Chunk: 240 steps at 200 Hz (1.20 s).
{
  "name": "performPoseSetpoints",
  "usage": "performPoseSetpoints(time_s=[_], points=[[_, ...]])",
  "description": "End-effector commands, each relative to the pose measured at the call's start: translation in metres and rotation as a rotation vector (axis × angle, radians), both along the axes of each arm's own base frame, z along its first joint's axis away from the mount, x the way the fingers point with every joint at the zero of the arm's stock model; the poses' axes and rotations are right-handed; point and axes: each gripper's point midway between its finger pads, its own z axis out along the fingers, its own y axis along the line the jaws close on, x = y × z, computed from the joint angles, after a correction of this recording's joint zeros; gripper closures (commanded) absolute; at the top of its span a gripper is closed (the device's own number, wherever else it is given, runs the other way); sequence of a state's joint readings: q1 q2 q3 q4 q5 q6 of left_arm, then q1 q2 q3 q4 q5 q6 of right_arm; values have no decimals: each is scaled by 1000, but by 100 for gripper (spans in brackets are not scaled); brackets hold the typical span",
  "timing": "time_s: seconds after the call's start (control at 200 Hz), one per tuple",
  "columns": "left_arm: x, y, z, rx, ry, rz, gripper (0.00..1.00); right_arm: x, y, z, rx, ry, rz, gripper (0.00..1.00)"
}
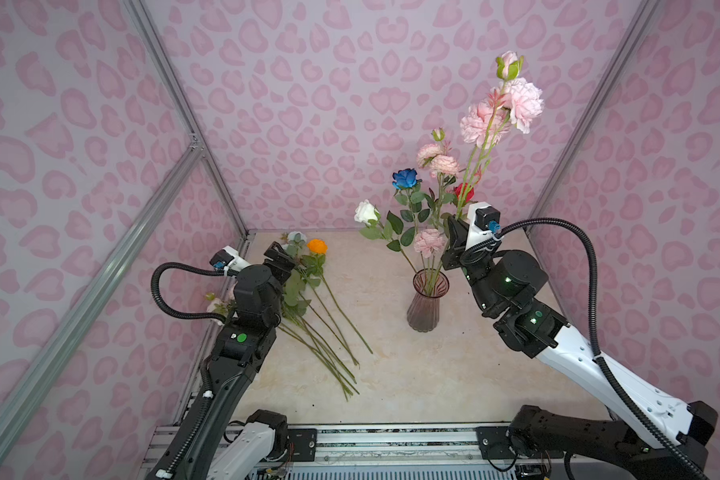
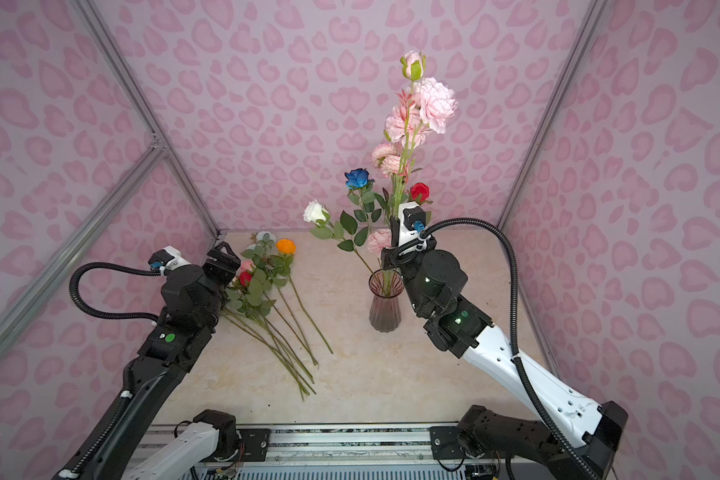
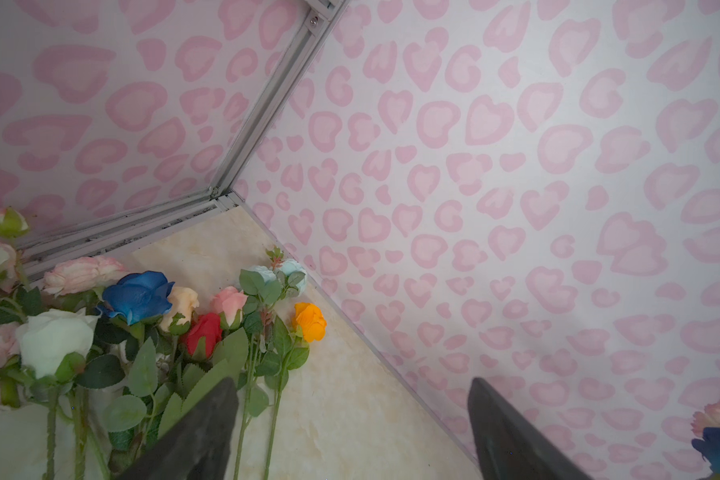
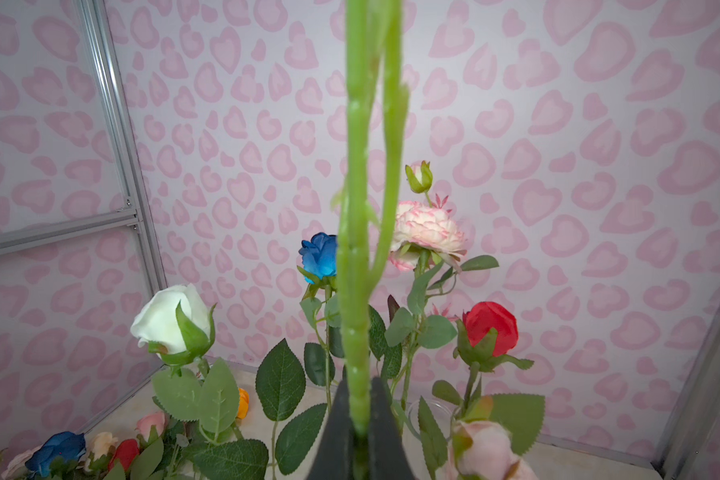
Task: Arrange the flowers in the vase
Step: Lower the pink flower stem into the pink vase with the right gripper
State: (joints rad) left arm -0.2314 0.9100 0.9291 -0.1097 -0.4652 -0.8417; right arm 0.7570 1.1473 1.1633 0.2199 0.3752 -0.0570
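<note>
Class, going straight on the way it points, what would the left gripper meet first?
Most likely the patterned back wall near its foot; depth is unclear. The open left gripper frames bare tabletop; the orange rose lies beside that line.

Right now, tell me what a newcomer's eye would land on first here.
The tall pink peony spray stands out first, towering above everything right of centre, its green stem clamped in the shut right gripper. Below it, the vase holds a blue rose, white rose and red rose. At the table's left lies a loose pile of flowers, orange rose brightest, under the open left gripper.
</note>
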Motion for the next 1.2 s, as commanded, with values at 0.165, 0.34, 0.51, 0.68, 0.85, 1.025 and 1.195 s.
performPoseSetpoints(time_s=[0.165,0.34,0.51,0.68,0.85,1.025,1.195], points=[[0,3,5,-39,-27,0,13,19,18,-26,47,33,19,96],[1,4,4,-45,-25,0,13,23,19,-61,51,95,13,95],[2,4,3,-53,-24,-5,14,23,24,-95,35,169,27,88],[3,4,1,-57,-19,-6,14,19,25,-113,21,213,34,75],[5,3,-1,-60,-14,-12,14,17,24,-115,22,223,31,69],[6,2,-2,-60,-9,-17,14,14,21,-112,20,226,27,64],[9,1,-5,-61,2,-24,14,3,20,-105,25,221,41,60]])
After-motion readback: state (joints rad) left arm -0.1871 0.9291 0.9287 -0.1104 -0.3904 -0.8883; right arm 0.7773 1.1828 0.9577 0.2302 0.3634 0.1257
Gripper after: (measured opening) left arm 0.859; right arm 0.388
